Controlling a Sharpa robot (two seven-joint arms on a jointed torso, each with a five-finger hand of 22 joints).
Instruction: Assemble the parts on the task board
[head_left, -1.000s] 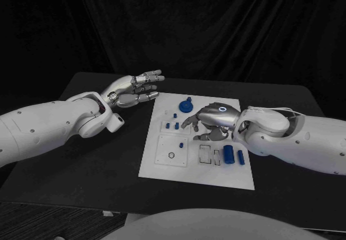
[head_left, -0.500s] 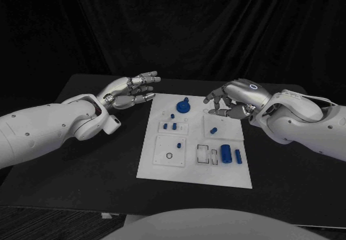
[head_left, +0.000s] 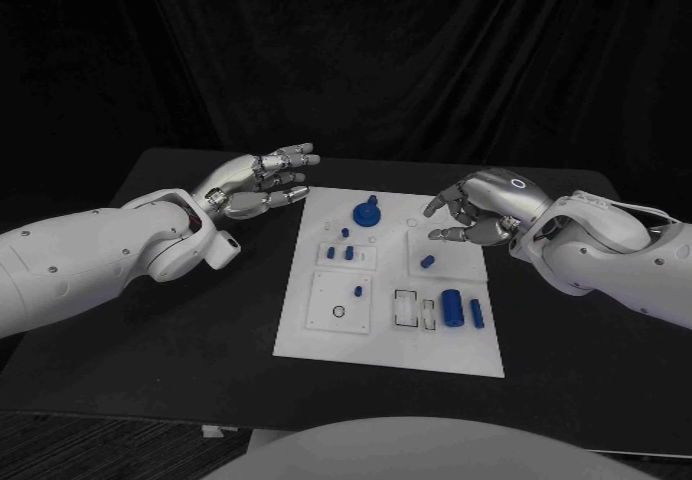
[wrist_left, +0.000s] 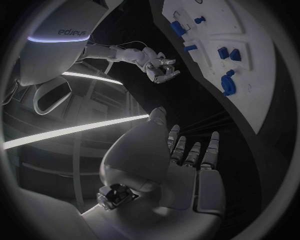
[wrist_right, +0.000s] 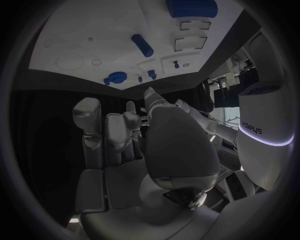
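- Landmark is the task board (head_left: 389, 345), white plate mid-table
- Your left hand (head_left: 264, 182) hangs just off the board's far-left corner, above the table, fingers apart, holding nothing
- Your right hand (head_left: 480, 208) hovers at the board's far-right edge, fingers loosely curled with gaps between them, nothing in it as far as I can tell
- Parts on the board: round knobbed piece (head_left: 369, 213) near the far edge, small pegs (head_left: 343, 251) on the left half, short pin (head_left: 427, 262) lying loose right of centre, big cylinder (head_left: 453, 307) and slim bar (head_left: 477, 313) side by side toward the near-right
- Risk 1: the short pin lies tilted and free; a pinch that lands off-centre would likely roll it across the board
- Risk 2: right hand is close over the board edge; a low reach could drag fingers across the board and shift it
- Risk 3: cylinder and bar lie just beside each other, so grabbing one may knock the other
- Left hand is too far off to steady the board if it slides
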